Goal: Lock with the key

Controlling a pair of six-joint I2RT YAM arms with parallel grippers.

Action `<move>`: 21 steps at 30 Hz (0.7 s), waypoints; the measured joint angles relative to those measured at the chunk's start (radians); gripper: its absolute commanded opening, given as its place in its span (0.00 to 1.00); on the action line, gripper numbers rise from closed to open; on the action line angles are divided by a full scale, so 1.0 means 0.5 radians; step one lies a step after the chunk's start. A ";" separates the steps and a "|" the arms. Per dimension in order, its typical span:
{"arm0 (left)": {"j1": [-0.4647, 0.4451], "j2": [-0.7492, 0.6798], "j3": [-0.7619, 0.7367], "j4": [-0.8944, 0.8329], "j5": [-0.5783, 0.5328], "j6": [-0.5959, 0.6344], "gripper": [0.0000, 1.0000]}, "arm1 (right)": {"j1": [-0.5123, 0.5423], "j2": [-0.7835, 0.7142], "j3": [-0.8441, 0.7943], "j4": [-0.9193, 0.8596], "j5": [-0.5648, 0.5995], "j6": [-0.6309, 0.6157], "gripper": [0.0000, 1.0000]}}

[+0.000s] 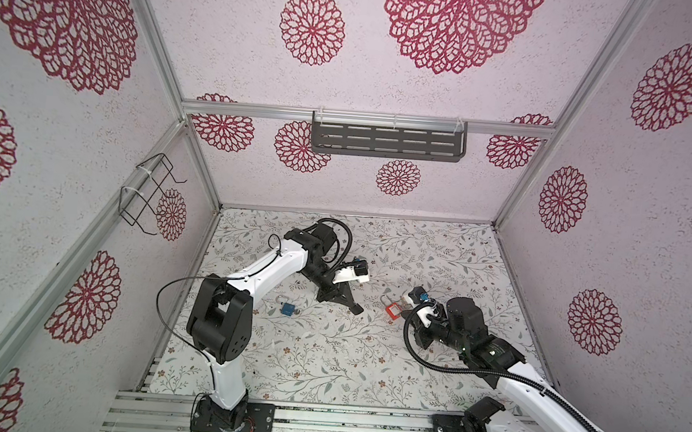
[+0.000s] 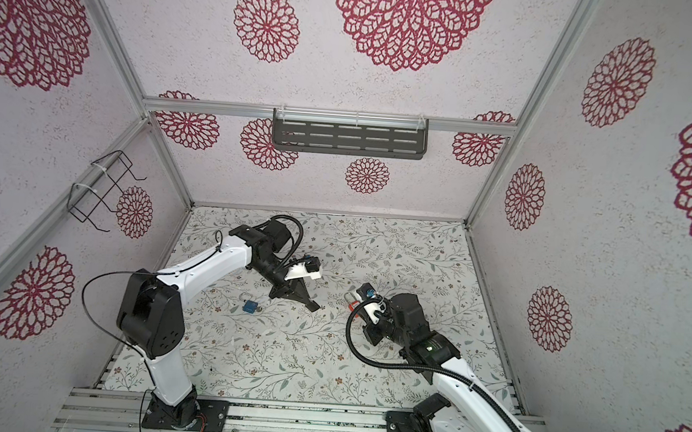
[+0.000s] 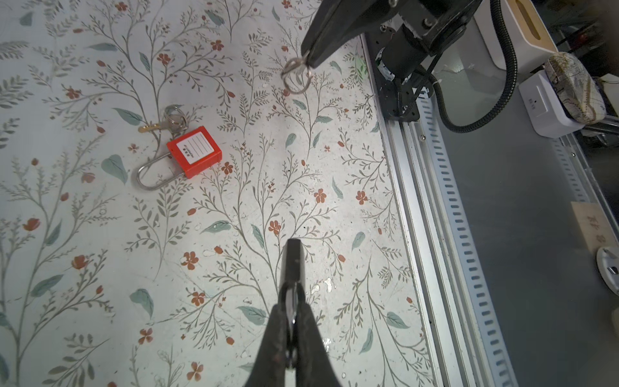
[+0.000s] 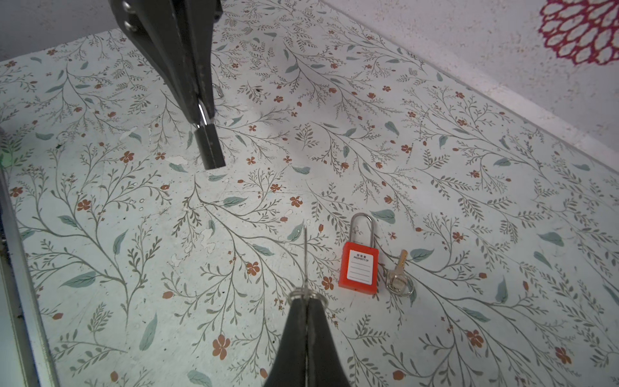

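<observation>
Right hand [image 4: 306, 299] pinching slim key [image 4: 305, 254], black padlock [image 4: 210, 147]

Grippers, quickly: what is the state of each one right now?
Left gripper: shut on the black padlock.
Right gripper: shut on the key.

In both top views, looking steeply down from high above the base rail [image 1: 363, 422], far off, taking in the whole floral surface [image 1: 326, 357] with the red padlock [image 1: 394, 311] on it. From the left wrist, peering close along the left pincer [image 3: 292, 298] over the surface toward the red padlock, right pincer [image 3: 308, 57] near it. From the right wrist, peering close and low along the right pincer, red padlock just beside, left pincer farther off. Sharing across all four views the red padlock and the surface round it.
</observation>
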 measured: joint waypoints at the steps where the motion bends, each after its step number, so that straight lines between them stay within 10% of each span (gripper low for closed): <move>1: -0.005 0.025 0.011 -0.019 -0.016 0.002 0.00 | 0.000 -0.010 -0.004 -0.002 0.005 0.014 0.00; 21: -0.220 0.606 0.416 -0.304 -0.357 -0.191 0.00 | 0.000 -0.063 -0.035 0.014 0.066 0.288 0.00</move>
